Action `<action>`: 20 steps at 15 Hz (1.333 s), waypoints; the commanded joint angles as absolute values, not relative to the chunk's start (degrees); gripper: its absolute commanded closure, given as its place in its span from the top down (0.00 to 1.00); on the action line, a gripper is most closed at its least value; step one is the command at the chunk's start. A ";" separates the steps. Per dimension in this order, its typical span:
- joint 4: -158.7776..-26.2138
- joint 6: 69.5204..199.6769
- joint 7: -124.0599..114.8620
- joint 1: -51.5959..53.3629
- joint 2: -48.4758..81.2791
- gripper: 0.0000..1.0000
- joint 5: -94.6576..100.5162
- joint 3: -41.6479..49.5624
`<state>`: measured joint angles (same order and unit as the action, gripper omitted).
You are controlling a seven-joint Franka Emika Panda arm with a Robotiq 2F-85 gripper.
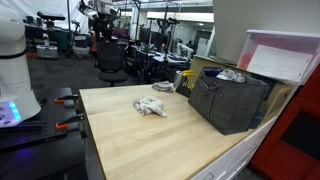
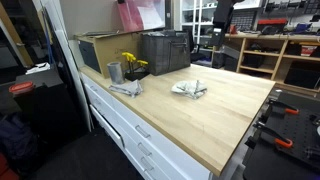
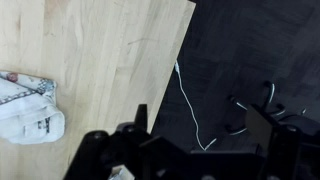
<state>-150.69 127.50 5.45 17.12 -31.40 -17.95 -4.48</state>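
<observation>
Care: with your black gripper (image 3: 200,135) spread wide by the edge of the pale wooden table (image 3: 110,50), centre it over the crumpled white cloth (image 3: 25,108) before lowering.

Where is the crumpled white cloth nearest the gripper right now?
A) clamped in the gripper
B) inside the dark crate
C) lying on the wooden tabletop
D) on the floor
C: in both exterior views the white cloth lies loose on the wooden tabletop, apart from the dark crate.
</observation>
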 commanded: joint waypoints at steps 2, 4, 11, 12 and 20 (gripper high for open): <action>-150.56 127.26 5.70 16.51 -31.42 1.00 -18.28 -5.03; -150.56 127.26 5.70 16.51 -31.42 1.00 -18.28 -5.03; -151.02 132.16 3.56 12.53 -28.81 1.00 -15.78 -4.83; -151.15 134.32 2.96 10.73 -27.49 1.00 -14.37 -4.51; -149.84 153.28 -0.81 0.50 -11.40 1.00 -4.86 -2.41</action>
<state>-151.26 147.43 2.82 2.55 -17.61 -8.72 -1.96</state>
